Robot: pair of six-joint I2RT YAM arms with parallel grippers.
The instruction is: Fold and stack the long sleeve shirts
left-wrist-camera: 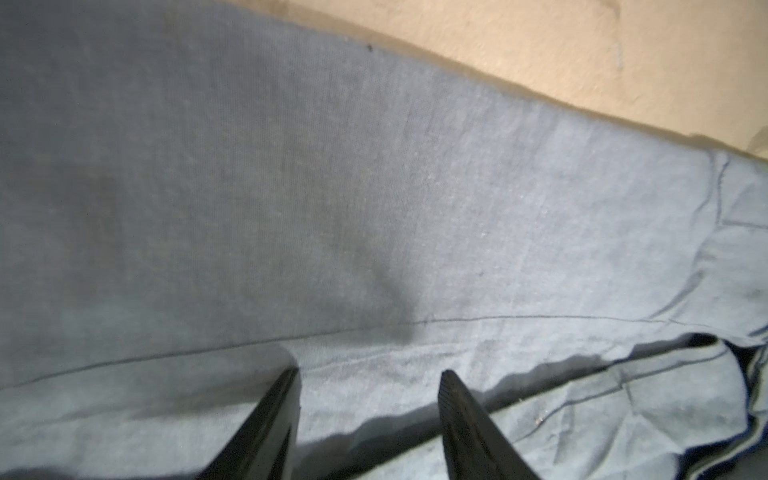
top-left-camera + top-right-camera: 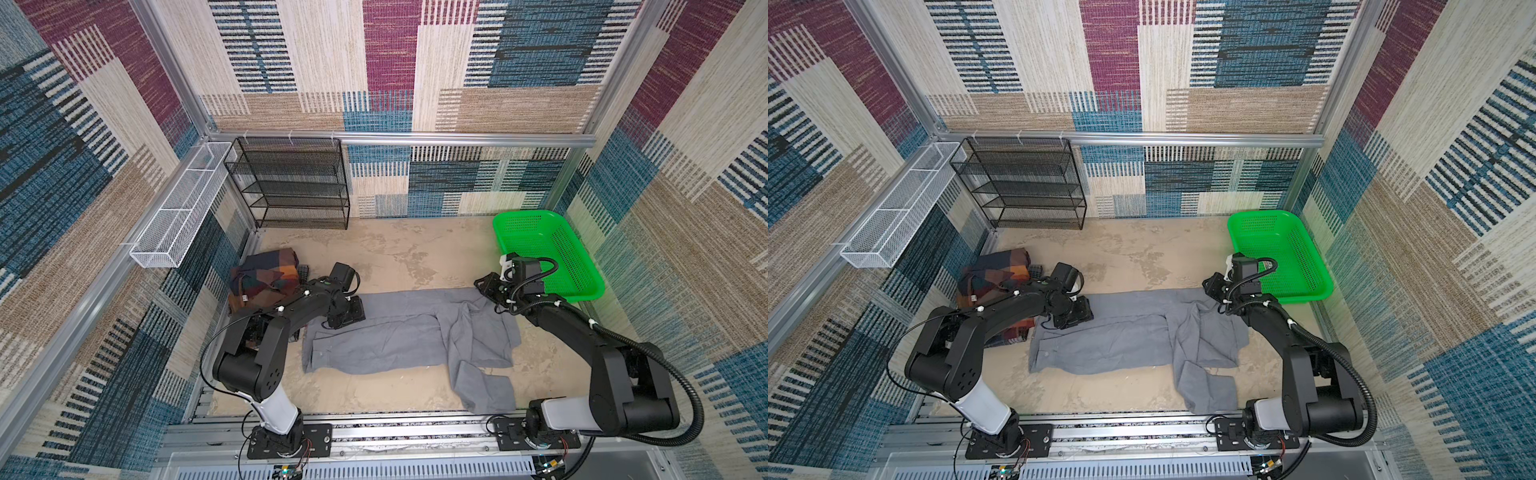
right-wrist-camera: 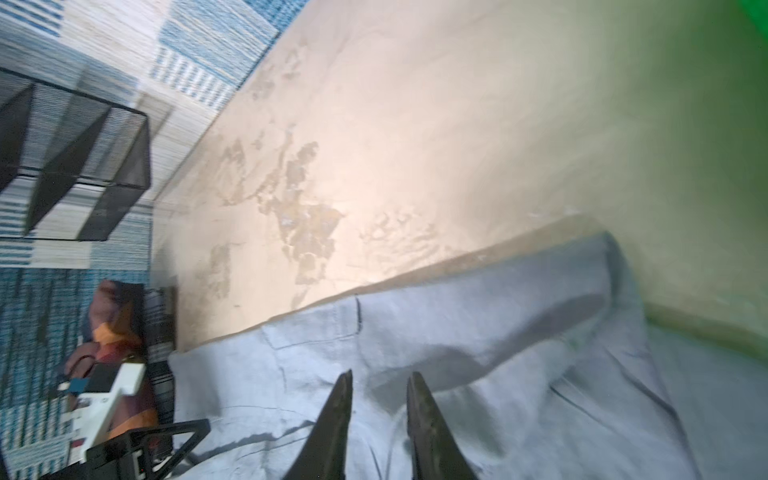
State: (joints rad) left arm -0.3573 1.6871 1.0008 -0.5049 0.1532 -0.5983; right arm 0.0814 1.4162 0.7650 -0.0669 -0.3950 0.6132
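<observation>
Two shirts are lying on our worktop (image 2: 395, 257): the gray shirt (image 2: 399, 332) is sprawling flat across the middle with one sleeve trailing toward the near edge, and the plaid shirt (image 2: 266, 276) is sitting folded at the left side. We are holding our left pincer (image 1: 368, 374) with its jaws apart, low over the gray cloth's left end. Our right pincer (image 3: 380, 374) is hovering with a narrow gap, gripping nothing, over the shirt's far right corner beside the green basket (image 2: 552, 257).
</observation>
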